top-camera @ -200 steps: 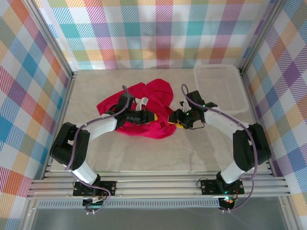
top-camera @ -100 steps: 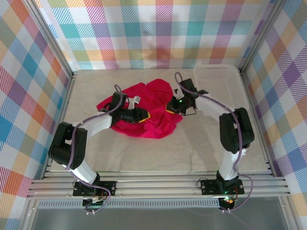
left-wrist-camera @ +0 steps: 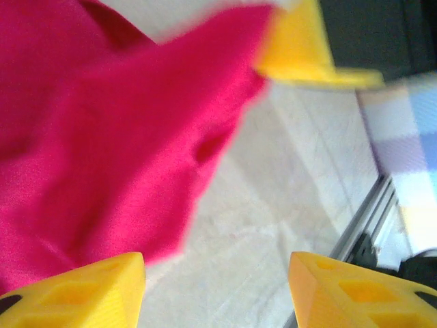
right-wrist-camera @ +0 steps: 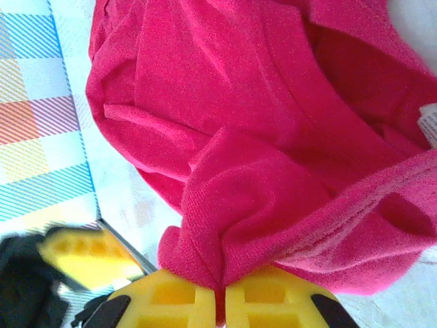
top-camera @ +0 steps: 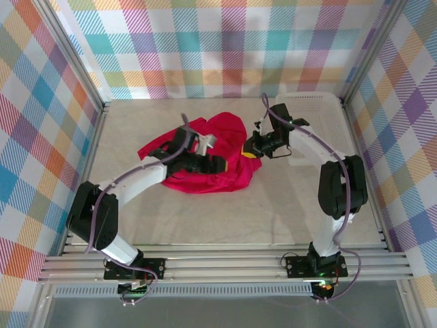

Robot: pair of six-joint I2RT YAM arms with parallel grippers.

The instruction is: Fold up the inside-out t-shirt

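The inside-out t-shirt (top-camera: 218,147) is a crumpled crimson heap on the middle of the table, its white tag (top-camera: 205,141) at the right edge of the right wrist view. My right gripper (top-camera: 247,153) is at the shirt's right edge, shut on a bunched fold of the red cloth (right-wrist-camera: 225,205), which is pinched between its yellow fingers (right-wrist-camera: 171,304). My left gripper (top-camera: 218,166) is over the shirt's front part. In the left wrist view, that gripper (left-wrist-camera: 215,273) is open with bare table between its tips. The red cloth (left-wrist-camera: 123,137) lies to its upper left.
A white plastic basket (top-camera: 321,126) stands at the back right, close behind the right arm. Plaid walls and metal frame rails enclose the pale table (top-camera: 273,205). Its front half is bare.
My left gripper has opened and let go of the cloth. My right gripper has shut on the shirt's right edge and drawn it toward the back right, stretching the cloth.
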